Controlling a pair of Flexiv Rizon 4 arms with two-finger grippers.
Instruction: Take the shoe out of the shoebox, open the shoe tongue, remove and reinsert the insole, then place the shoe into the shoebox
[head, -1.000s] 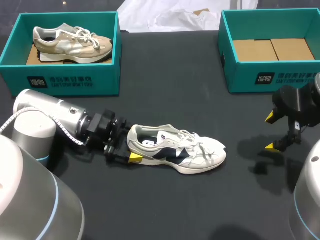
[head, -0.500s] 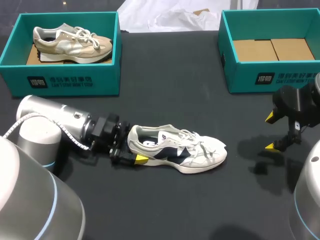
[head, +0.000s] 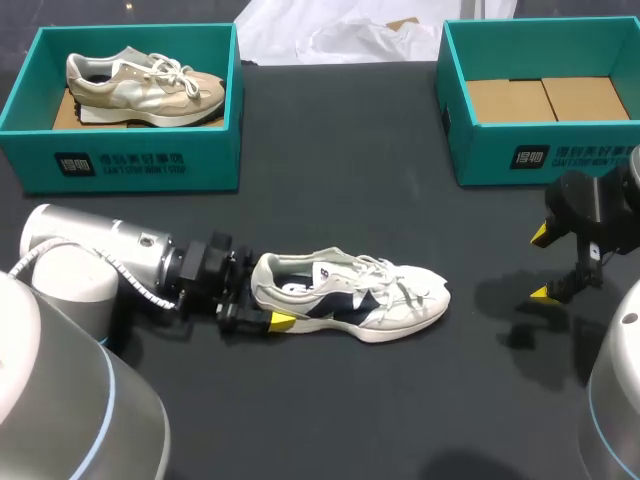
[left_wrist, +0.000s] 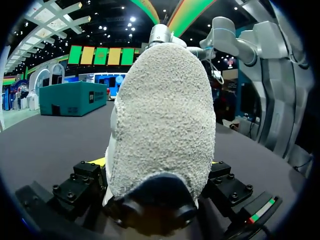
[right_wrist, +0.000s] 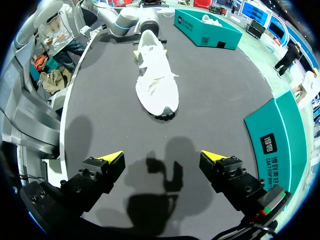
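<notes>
The white shoe (head: 350, 300) lies sole-down on the table (head: 330, 420). The left gripper (head: 265, 303) has its fingers clamped on the heel, and the toe points away from it. The right gripper (head: 548, 264) hangs wide open and empty, well beyond the toe. The teal box (head: 455, 120) behind it holds cardboard (head: 545, 100). Another box (head: 130, 160), behind the left gripper, holds a beige shoe (head: 145, 85).
</notes>
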